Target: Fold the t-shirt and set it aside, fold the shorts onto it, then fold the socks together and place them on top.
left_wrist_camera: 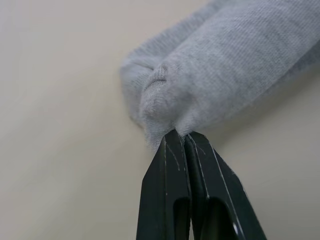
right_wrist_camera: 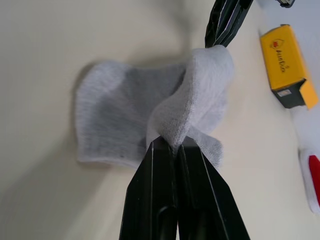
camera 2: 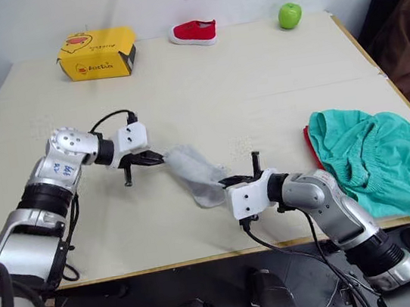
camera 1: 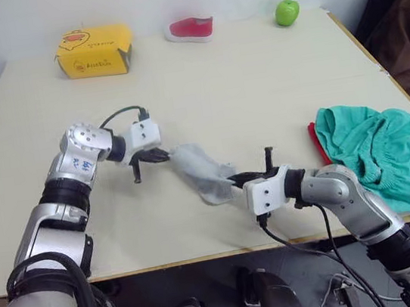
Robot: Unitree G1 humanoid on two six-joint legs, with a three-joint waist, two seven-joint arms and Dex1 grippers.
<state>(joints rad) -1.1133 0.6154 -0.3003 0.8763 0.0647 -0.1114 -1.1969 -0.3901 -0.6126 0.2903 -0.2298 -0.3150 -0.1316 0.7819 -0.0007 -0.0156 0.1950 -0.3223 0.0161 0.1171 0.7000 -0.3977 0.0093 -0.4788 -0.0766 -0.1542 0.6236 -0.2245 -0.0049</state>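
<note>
The light grey socks (camera 1: 200,171) lie in the middle of the table near its front edge, stretched between my two grippers. My left gripper (camera 1: 161,156) is shut on their far left end, as the left wrist view shows at the socks (left_wrist_camera: 200,85). My right gripper (camera 1: 231,178) is shut on a raised fold at their near right end, with the socks (right_wrist_camera: 125,110) bunched before it. The teal-green shorts (camera 1: 380,150) lie heaped at the table's right edge. A sliver of the red t-shirt (camera 1: 316,144) shows under their left side.
A yellow box (camera 1: 94,50) stands at the back left of the table (camera 1: 240,80). A small red-and-white shoe (camera 1: 190,28) and a green apple (camera 1: 287,11) sit along the back edge. A dark chair (camera 1: 400,19) stands past the right edge.
</note>
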